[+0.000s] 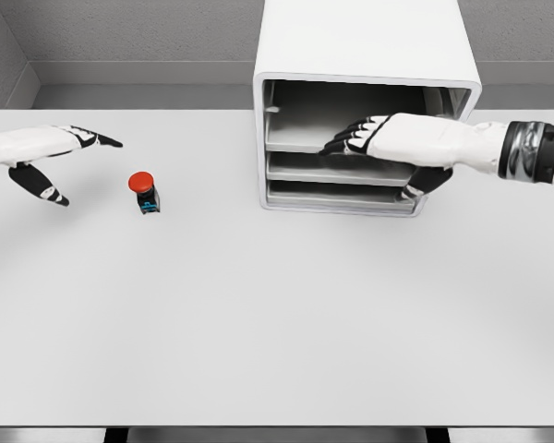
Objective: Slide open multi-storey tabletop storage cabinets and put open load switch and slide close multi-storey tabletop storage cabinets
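Bright, even overhead light; soft faint shadows; sharp, clean, glare-free simulator render.

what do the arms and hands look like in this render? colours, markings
Both arms are smooth white shells. The right arm has a dark grey and black banded cuff at the wrist joint, near the picture's right edge. The left hand and right hand are white across the back, with black fingers broken by small white segments. No cables or printed markings show.

Right hand reaches into the cabinet; switch sits near the open left hand.
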`<control>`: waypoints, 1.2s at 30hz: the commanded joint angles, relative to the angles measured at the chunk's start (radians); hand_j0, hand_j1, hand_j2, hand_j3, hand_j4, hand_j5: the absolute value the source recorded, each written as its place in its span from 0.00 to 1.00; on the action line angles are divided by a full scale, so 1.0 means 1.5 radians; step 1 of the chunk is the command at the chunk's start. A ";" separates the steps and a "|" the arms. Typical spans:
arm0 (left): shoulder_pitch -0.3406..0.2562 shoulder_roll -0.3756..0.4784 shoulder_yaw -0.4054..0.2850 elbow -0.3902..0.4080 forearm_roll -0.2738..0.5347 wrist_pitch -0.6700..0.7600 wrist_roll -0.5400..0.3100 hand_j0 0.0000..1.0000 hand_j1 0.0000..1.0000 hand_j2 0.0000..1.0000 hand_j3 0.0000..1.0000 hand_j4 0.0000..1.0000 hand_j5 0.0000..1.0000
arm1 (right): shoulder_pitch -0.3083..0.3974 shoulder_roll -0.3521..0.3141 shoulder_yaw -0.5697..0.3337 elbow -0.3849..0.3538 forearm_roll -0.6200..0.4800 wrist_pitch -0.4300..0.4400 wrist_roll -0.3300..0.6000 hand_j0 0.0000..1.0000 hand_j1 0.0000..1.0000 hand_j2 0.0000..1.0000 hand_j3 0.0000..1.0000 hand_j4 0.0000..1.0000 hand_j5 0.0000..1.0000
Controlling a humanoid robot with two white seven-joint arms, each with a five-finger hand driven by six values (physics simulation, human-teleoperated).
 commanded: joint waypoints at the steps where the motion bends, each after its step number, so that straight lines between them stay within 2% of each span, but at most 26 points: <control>1: 0.000 0.000 0.002 0.000 0.004 0.002 0.000 1.00 1.00 1.00 1.00 1.00 1.00 | 0.000 0.009 0.017 -0.001 -0.003 0.039 0.000 1.00 1.00 1.00 1.00 1.00 1.00; 8: 0.000 0.000 0.001 0.000 0.004 0.002 0.000 1.00 1.00 1.00 1.00 1.00 1.00 | -0.032 0.041 0.050 0.000 -0.003 0.111 0.000 1.00 1.00 1.00 1.00 1.00 1.00; 19: 0.000 0.001 0.001 0.000 0.004 0.002 0.000 1.00 1.00 1.00 1.00 1.00 1.00 | -0.037 0.055 0.058 0.003 -0.004 0.122 0.000 1.00 1.00 1.00 1.00 1.00 1.00; 36: 0.000 0.001 0.002 0.000 0.004 0.002 0.000 1.00 1.00 1.00 1.00 1.00 1.00 | -0.062 0.091 0.085 0.083 -0.003 0.126 0.000 1.00 1.00 1.00 1.00 1.00 1.00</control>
